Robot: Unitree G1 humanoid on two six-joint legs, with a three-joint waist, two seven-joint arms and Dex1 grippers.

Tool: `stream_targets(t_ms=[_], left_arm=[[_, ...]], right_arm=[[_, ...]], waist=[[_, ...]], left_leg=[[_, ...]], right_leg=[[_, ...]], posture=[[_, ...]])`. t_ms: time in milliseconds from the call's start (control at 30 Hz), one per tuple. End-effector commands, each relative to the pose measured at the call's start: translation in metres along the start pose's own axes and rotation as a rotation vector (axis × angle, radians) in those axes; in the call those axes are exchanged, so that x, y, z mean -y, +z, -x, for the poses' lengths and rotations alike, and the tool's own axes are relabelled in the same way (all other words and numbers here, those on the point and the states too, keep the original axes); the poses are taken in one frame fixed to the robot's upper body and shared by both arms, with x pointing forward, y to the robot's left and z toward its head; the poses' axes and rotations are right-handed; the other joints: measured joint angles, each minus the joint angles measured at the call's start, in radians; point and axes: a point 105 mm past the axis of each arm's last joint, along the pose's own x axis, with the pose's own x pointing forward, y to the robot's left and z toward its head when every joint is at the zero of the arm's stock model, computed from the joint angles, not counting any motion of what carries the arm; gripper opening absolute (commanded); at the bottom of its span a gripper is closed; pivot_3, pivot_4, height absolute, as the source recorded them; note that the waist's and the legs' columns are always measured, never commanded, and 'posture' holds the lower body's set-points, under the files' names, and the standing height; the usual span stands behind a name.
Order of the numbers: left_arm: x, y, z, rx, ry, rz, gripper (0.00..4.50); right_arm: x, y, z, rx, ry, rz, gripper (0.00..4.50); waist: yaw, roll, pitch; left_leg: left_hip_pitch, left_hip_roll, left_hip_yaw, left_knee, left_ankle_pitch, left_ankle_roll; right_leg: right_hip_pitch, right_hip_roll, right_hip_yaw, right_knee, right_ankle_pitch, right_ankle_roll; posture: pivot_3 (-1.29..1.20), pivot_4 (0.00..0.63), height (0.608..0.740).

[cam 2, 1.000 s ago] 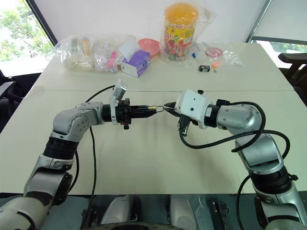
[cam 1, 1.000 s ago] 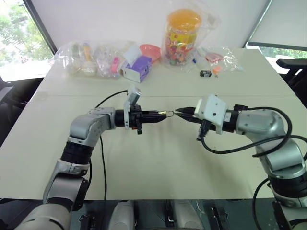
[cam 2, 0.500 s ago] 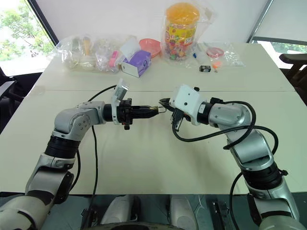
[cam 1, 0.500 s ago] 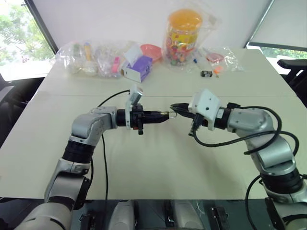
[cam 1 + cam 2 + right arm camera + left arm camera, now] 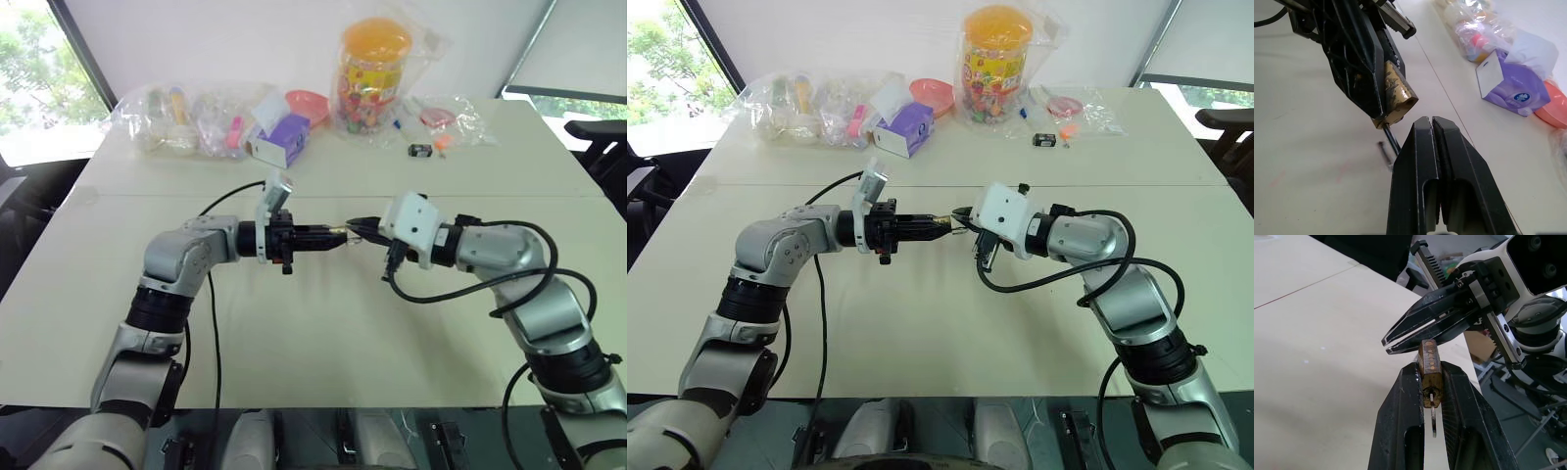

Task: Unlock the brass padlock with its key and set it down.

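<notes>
The brass padlock is clamped in the left claw; the clenched right claw, just beside it, is tilted at an angle.

You have a pale cream surface before you, with a thin seam running across it. Behind it stands a plain white wall. A window at the far left shows green trees in daylight, framed by a dark slanted bar. At the far right is another window, with what may be a dark chair beside it.
</notes>
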Motion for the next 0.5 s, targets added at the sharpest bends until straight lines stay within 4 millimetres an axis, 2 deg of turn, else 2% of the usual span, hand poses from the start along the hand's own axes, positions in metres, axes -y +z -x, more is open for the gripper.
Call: stream_targets(t_ms=[33, 300, 500], left_arm=[[0.009, 0.018, 0.001, 0.042, -0.037, -0.053, 0.00], [0.003, 0.013, 0.001, 0.028, -0.011, -0.056, 0.00], [-0.004, -0.008, -0.001, -0.016, 0.032, -0.024, 0.00]], right_arm=[[-0.003, 0.000, 0.002, 0.002, 0.023, 0.041, 0.06], [0.003, -0.005, 0.009, -0.033, 0.008, 0.094, 0.06], [0.030, -0.011, 0.037, -0.179, -0.122, 0.262, 0.06]], waist=[[0.000, 0.000, 0.000], [0.000, 0.000, 0.000], [0.001, 0.000, 0.000]], left_leg=[[0.000, 0.000, 0.000, 0.000, 0.000, 0.000], [0.000, 0.000, 0.000, 0.000, 0.000, 0.000], [0.000, -0.001, 0.000, 0.000, 0.000, 0.000]], right_leg=[[0.000, 0.000, 0.000, 0.000, 0.000, 0.000], [0.000, 0.000, 0.000, 0.000, 0.000, 0.000], [0.000, -0.001, 0.000, 0.000, 0.000, 0.000]], posture=[[0.00, 0.150, 0.740], [0.00, 0.150, 0.740], [0.00, 0.150, 0.740]])
